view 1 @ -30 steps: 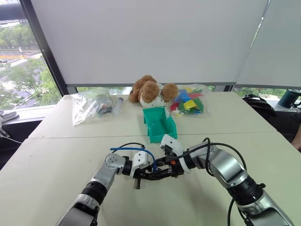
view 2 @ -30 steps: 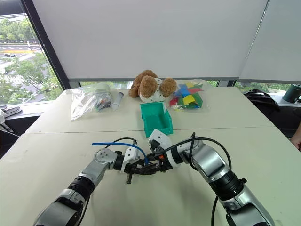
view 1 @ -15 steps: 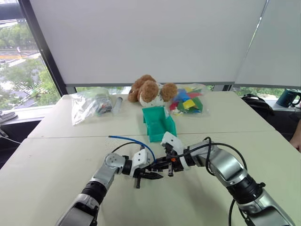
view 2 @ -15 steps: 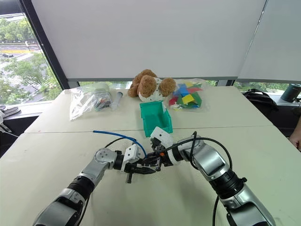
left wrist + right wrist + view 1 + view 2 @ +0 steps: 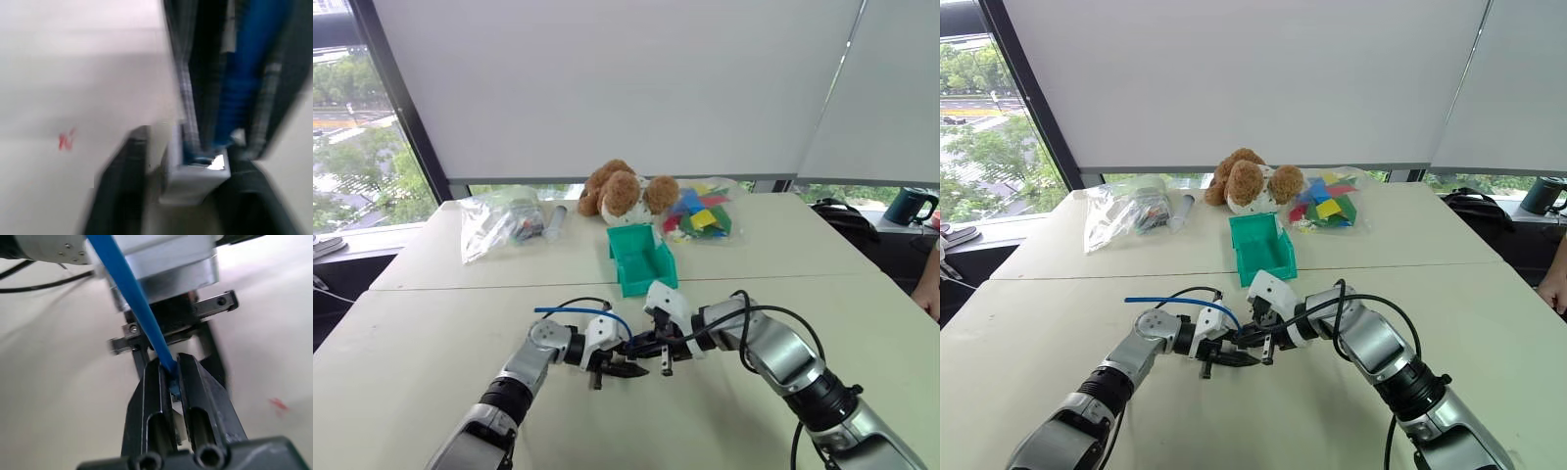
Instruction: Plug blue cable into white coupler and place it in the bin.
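Note:
The blue cable (image 5: 582,312) arcs over my left wrist and runs down between my two grippers at mid-table. My right gripper (image 5: 168,363) is shut on the cable just above its end. In the left wrist view the cable end (image 5: 240,93) enters the white coupler (image 5: 195,172), which sits between the dark fingers (image 5: 120,191) of my left gripper (image 5: 628,368). Those fingers stand open, with a gap beside the coupler. The teal bin (image 5: 641,259) stands a short way beyond both grippers, its sloped opening facing me.
A teddy bear (image 5: 625,191) sits behind the bin. Beside it lie a clear bag of coloured blocks (image 5: 705,211), a clear bag (image 5: 499,220) at the back left and a grey tube (image 5: 556,221). A person's hand (image 5: 930,286) shows at the right edge.
My left gripper's fingers have spread apart around the coupler. My right gripper stays shut on the cable. The cable's free loop has sunk a little.

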Robot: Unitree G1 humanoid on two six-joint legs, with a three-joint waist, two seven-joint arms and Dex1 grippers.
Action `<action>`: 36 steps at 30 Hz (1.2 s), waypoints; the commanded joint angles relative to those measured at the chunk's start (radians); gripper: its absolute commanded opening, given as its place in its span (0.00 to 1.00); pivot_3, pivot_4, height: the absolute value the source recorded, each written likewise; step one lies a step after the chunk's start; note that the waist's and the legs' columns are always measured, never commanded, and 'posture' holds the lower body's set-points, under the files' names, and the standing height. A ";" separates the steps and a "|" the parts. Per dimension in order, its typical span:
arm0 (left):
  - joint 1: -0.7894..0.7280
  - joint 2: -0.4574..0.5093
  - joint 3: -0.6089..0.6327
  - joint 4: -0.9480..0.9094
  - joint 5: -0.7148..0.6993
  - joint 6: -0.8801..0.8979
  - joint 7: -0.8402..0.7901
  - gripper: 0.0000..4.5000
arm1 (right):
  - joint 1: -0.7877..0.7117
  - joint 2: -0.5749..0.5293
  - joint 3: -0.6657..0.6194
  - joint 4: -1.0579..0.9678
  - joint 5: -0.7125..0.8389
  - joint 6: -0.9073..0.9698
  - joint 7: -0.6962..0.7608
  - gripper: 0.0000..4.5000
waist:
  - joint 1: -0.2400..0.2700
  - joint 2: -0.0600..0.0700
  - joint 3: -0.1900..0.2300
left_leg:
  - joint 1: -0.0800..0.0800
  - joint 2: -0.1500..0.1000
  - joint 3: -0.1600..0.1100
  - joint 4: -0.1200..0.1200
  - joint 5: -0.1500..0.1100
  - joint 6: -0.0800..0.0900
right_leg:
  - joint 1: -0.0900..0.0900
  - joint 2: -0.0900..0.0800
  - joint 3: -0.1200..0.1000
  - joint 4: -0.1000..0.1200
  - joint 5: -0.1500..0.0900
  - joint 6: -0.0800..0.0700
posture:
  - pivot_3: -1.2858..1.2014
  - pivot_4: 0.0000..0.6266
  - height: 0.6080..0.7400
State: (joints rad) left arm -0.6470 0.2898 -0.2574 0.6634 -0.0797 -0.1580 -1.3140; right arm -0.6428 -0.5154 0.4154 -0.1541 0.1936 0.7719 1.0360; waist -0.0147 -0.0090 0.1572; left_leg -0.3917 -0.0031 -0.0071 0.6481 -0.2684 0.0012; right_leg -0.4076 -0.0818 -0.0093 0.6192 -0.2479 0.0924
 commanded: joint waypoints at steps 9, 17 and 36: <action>0.107 0.180 0.129 -0.264 -0.109 0.186 0.041 1.00 | -0.113 -0.016 -0.153 0.012 0.084 0.125 -0.042 0.00 | 0.002 0.002 0.004 | -0.005 0.000 0.000 -0.001 0.000 0.000 | -0.006 -0.005 0.002 0.000 0.001 -0.002 | 0.52 0.24 1.00; 0.168 0.218 0.286 -0.429 -0.216 0.366 0.208 1.00 | -0.502 0.016 -0.254 0.456 0.025 -0.015 -0.138 0.00 | 0.001 0.003 0.006 | -0.022 -0.004 0.001 0.000 0.004 -0.006 | -0.025 -0.009 0.002 0.005 0.006 0.003 | 0.52 0.24 1.00; 0.301 0.287 0.373 -0.767 -0.384 0.670 0.368 1.00 | -0.853 0.192 -0.326 1.394 -0.145 -0.453 -0.207 0.99 | -0.006 0.004 0.010 | -0.022 -0.004 0.004 0.000 0.006 -0.010 | -0.027 -0.005 0.002 0.009 0.006 0.003 | 0.52 0.24 1.00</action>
State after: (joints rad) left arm -0.3482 0.5626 0.0868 -0.0567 -0.4321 0.5000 -0.9544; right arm -1.4401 -0.3062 0.1129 1.2601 0.0514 0.3441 0.8218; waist -0.0211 -0.0045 0.1670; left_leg -0.4133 -0.0066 -0.0028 0.6476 -0.2625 -0.0091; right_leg -0.4344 -0.0871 -0.0071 0.6289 -0.2416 0.0955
